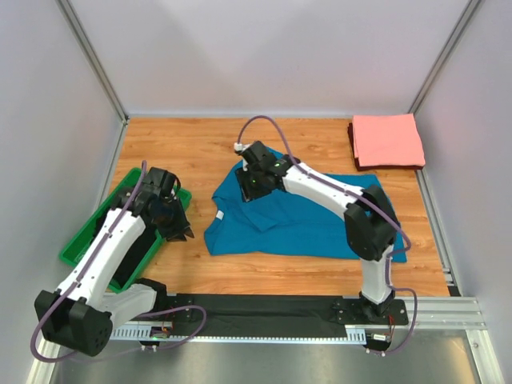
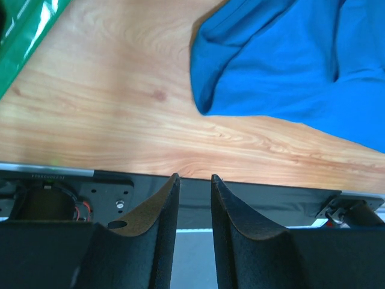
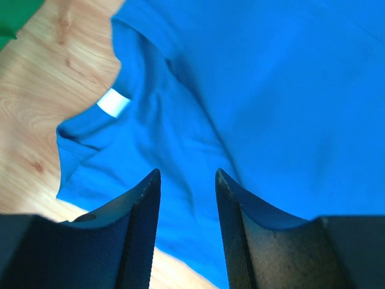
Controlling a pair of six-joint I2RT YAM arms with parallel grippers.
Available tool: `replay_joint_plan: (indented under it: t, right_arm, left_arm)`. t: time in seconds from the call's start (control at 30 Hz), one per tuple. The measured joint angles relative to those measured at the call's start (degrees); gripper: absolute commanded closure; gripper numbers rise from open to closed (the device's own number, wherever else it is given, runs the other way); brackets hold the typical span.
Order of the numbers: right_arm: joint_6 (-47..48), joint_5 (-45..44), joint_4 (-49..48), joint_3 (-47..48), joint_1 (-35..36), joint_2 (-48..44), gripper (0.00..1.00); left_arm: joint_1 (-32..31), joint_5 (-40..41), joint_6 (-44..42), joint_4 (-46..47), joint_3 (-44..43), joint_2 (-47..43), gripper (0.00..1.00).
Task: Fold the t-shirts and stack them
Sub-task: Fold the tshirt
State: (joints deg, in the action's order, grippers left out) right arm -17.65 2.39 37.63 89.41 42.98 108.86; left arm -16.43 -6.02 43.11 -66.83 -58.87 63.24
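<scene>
1. Nearest the arms' bases, the left gripper (image 2: pixel 194 198) is seen with its fingers slightly apart and nothing between them. It is held over bare wood of the table (image 1: pixel 184 152), beside the green tray (image 1: pixel 84 232) and apart from the cloth.
2. In the middle of the table, the teal-blue t-shirt (image 1: pixel 296 228) is spread out and rumpled, with one sleeve turned in and the white neck label (image 3: pixel 113 102) showing. It is judged not yet folded into a rectangle.
3. Over the collar area of that shirt, the right gripper (image 3: pixel 187 198) is held with its fingers parted. No cloth is pinched between them.
4. At the far right corner, the salmon-pink t-shirt (image 1: pixel 388 140) is laid as a flat folded rectangle, so that part is judged done.
5. A dark edge (image 1: pixel 354 148) is seen under the pink shirt. It may be another folded garment, but this cannot be told.
6. What is left: the teal shirt is to be folded and stacked on the pink one.
7. Counted: two t-shirts for certain, one tray, two grippers, both empty.
</scene>
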Motion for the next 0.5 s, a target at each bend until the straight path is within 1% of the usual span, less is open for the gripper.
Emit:
replay_joint_plan:
  t: [0.1, 0.2, 0.5]
  right_arm:
    - [2.34, 0.70, -1.05, 4.48, 2.49, 6.14, 0.56]
    - [4.50, 0.72, -0.66, 7.39, 3.26, 10.25, 0.56]
    - [8.74, 0.74, -1.03, 13.66, 3.28, 17.33, 0.56]
  left_arm:
    - [0.31, -1.11, 1.22, -0.28, 4.04, -3.34, 0.66]
    - [0.42, -1.66, 1.79, -0.37, 6.34, -3.65, 0.66]
    - [0.42, -1.01, 1.99, -1.49, 6.91, -5.05, 0.66]
